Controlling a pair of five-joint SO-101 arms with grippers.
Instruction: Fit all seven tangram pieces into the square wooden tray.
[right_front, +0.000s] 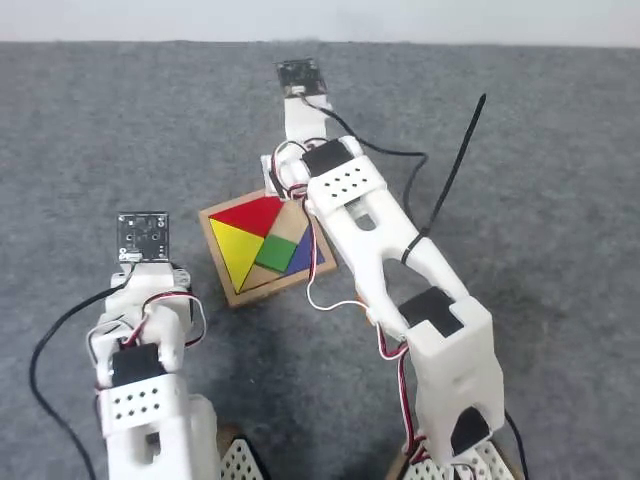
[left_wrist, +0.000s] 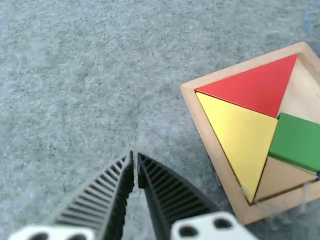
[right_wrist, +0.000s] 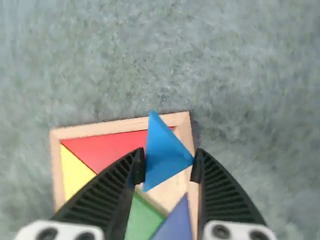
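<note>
The square wooden tray (right_front: 232, 291) lies mid-table, turned at an angle. It holds a red triangle (right_front: 250, 214), a yellow triangle (right_front: 235, 250), a green square (right_front: 275, 252) and a dark blue piece (right_front: 303, 254). My right gripper (right_wrist: 167, 162) is partly open, with a light blue triangle (right_wrist: 162, 152) between its fingers, held just above the tray's far corner (right_wrist: 181, 120). My left gripper (left_wrist: 135, 165) is shut with nothing in it, over bare carpet beside the tray (left_wrist: 200, 115). In the high view the left arm's wrist (right_front: 145, 240) stands left of the tray.
Grey carpet (right_front: 520, 150) covers the table on all sides of the tray. A black cable (right_front: 455, 165) runs from the right arm toward the back right. Both arm bases stand at the front edge.
</note>
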